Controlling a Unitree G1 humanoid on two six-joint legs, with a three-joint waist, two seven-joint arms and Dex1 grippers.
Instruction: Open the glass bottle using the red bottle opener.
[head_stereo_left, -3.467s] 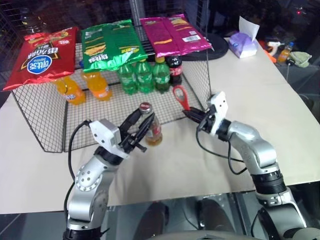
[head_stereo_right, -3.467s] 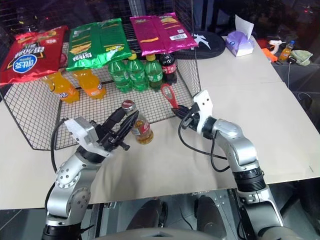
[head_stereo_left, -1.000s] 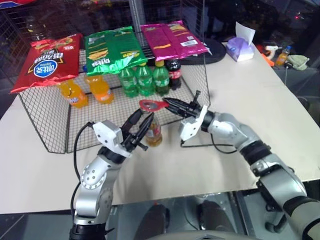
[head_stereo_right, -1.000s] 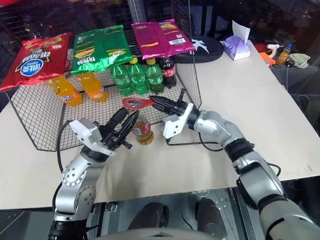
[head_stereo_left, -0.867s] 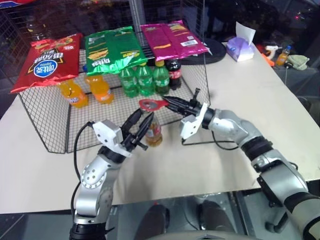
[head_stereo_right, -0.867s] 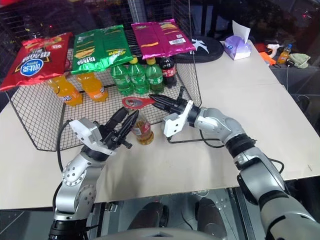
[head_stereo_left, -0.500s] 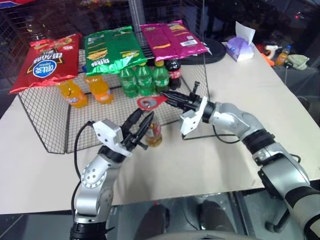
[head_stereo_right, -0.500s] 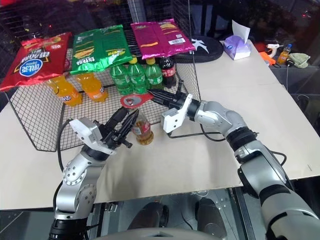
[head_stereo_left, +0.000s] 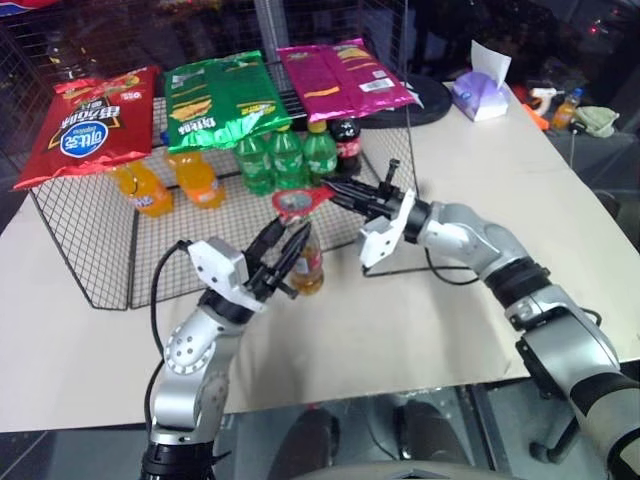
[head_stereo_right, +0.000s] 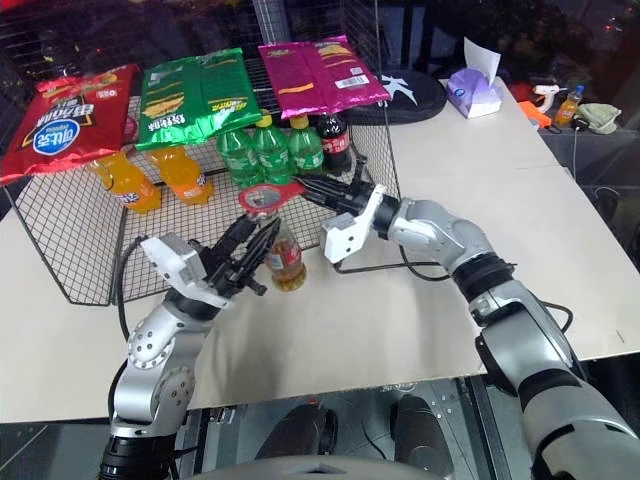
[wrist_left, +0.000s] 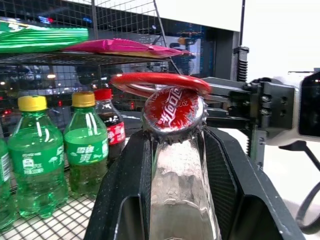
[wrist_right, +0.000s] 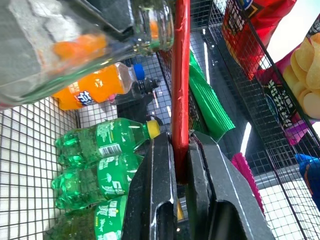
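The glass bottle stands upright on the beige bench, just in front of a black wire rack. The left hand is clamped on the bottle: its two black fingers press against either side of the clear neck, just below the red crown cap, which sits on the bottle mouth. Yellow-amber liquid and a red-and-white label show on the lower body of the bottle.

The right hand reaches in from the right, pointing toward the robot's left, with its fingers closed tight on the handle of the red bottle opener. The opener is held roughly level, and its ring head lies over the cap, tilted slightly; in the left wrist view the ring's rim rests on the far edge of the cap.

Inside the rack stand green plastic bottles, a dark cola bottle and orange soda bottles. On top of the rack lie three snack bags: red, green and magenta. A tissue pack sits at the far right corner of the bench.
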